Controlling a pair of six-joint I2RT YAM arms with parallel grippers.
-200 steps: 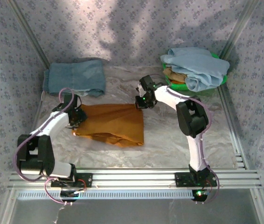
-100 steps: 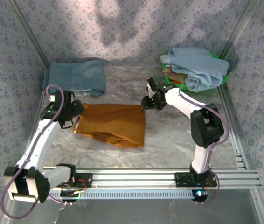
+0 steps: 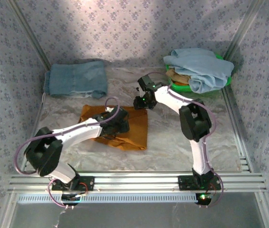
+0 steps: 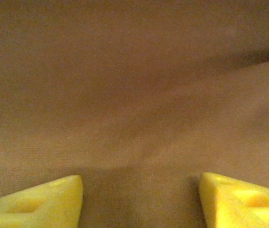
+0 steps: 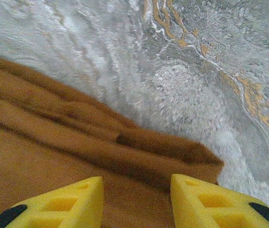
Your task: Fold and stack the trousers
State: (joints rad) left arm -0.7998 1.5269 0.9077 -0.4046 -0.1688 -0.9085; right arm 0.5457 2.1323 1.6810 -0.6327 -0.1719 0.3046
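Observation:
The rust-orange trousers (image 3: pixel 135 134) lie folded into a rough rectangle in the middle of the table. My left arm reaches across them from the left, and my left gripper (image 3: pixel 123 125) hangs over the middle of the fold. In the left wrist view this gripper (image 4: pixel 141 199) is open, its yellow fingertips wide apart just above flat orange cloth (image 4: pixel 134 95). My right gripper (image 3: pixel 139 105) is at the far right corner of the trousers. In the right wrist view it (image 5: pixel 137 199) is open over the layered corner (image 5: pixel 53 142), with nothing pinched.
A folded grey-blue denim pair (image 3: pixel 76 78) lies at the back left. A green basket (image 3: pixel 206 91) at the back right holds a pale blue garment (image 3: pixel 201 66). Patterned walls close in the sides, and an aluminium rail (image 3: pixel 134 180) runs along the front.
My left arm has swung from the trousers' left edge onto their middle. My right gripper drew off to the right, then came back to the far right corner. The trousers stay folded.

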